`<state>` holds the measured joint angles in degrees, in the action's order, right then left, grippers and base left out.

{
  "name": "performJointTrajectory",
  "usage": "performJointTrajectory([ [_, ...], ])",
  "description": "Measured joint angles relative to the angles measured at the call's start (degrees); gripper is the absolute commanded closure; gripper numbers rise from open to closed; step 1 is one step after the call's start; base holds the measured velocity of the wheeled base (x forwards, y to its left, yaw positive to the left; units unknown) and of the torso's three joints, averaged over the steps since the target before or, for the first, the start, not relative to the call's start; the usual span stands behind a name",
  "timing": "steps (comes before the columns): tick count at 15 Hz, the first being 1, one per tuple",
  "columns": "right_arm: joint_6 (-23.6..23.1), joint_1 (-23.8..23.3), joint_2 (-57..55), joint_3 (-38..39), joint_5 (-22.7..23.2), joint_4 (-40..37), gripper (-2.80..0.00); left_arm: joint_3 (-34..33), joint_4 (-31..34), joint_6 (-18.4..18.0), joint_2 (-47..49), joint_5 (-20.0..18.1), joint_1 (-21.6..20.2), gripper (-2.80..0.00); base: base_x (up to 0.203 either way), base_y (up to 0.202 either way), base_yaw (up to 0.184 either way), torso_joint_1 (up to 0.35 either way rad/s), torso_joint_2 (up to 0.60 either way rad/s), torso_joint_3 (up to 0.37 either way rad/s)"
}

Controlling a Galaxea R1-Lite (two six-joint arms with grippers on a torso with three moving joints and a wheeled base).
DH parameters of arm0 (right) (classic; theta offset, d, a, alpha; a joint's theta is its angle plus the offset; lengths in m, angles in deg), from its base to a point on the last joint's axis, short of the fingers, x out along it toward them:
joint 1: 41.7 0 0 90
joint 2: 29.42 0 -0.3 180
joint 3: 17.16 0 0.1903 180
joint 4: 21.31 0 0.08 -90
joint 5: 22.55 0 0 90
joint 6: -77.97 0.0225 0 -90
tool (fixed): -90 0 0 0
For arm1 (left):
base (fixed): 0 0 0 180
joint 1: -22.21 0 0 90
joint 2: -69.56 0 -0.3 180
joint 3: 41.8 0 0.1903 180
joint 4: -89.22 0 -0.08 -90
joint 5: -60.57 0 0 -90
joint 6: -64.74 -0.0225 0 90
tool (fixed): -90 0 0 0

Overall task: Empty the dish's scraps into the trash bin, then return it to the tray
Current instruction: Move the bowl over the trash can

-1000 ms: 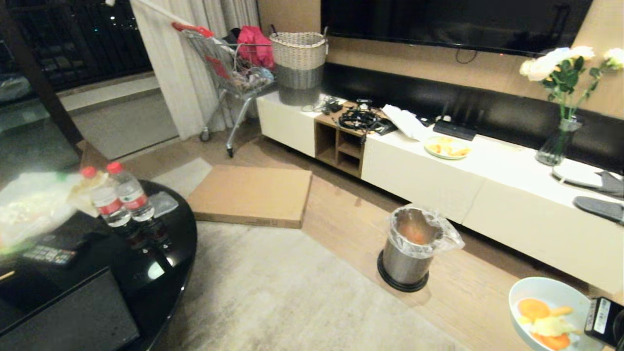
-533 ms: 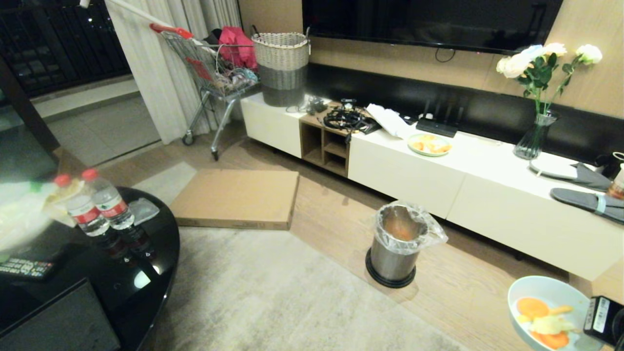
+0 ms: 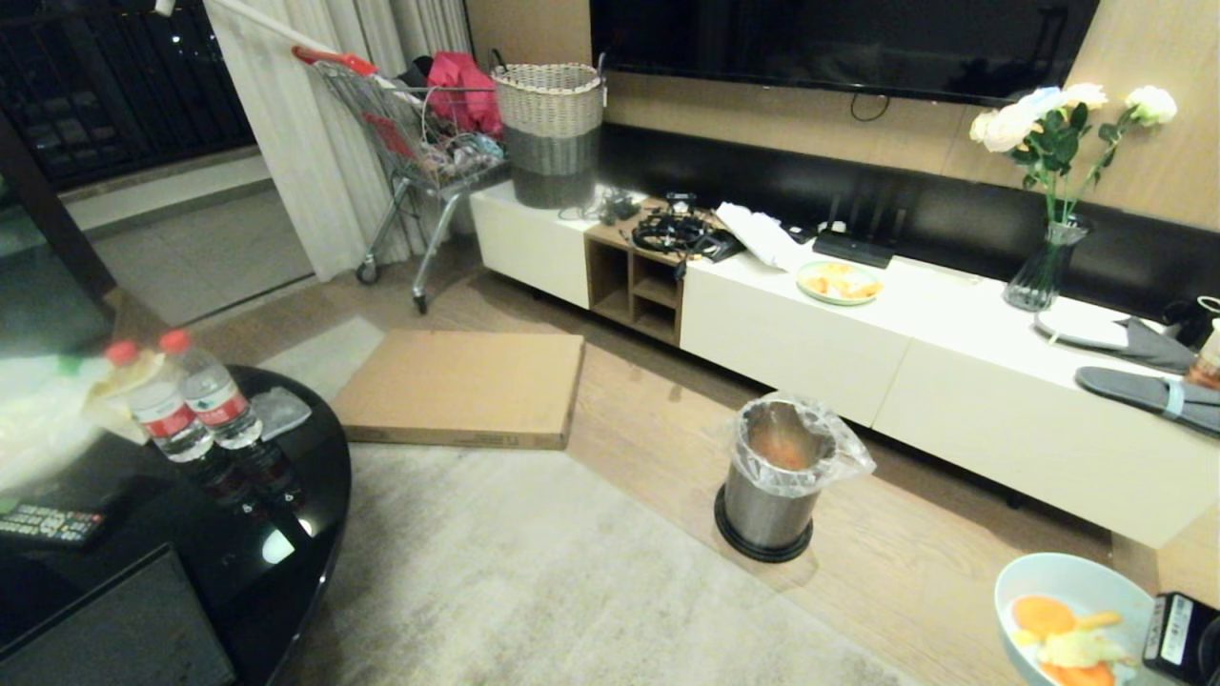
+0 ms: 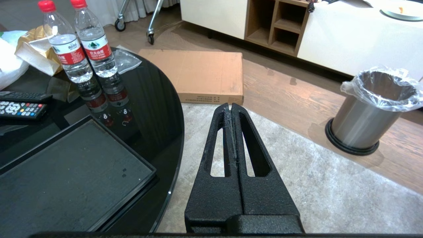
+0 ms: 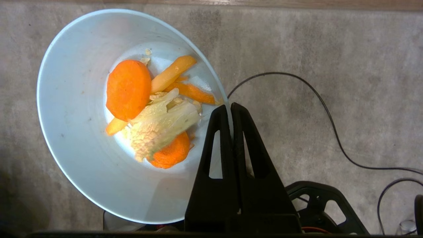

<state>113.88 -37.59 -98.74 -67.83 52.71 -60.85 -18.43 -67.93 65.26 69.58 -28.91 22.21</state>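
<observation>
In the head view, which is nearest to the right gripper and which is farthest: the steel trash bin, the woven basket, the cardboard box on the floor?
From the right gripper, which holds the dish at the lower right:
1. Trash bin, on the wooden floor to its left.
2. Cardboard box, flat on the floor, further left.
3. Woven basket, on the far end of the white cabinet.

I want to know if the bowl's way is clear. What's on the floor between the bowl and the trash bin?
Nothing: in the head view only bare wood floor and rug edge lie between the bowl, pinched by the right gripper, and the bin.
</observation>
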Motion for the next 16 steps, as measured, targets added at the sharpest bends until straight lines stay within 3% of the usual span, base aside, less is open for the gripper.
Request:
performJointTrajectory([
  [16, -0.1, -0.3, 1.5, 3.1, -0.8, 0.1, 0.0, 0.0, 0.0, 0.1, 0.0, -0.1, 0.0, 0.0, 0.0, 0.0, 0.0, -0.001, 0.0, -0.011],
])
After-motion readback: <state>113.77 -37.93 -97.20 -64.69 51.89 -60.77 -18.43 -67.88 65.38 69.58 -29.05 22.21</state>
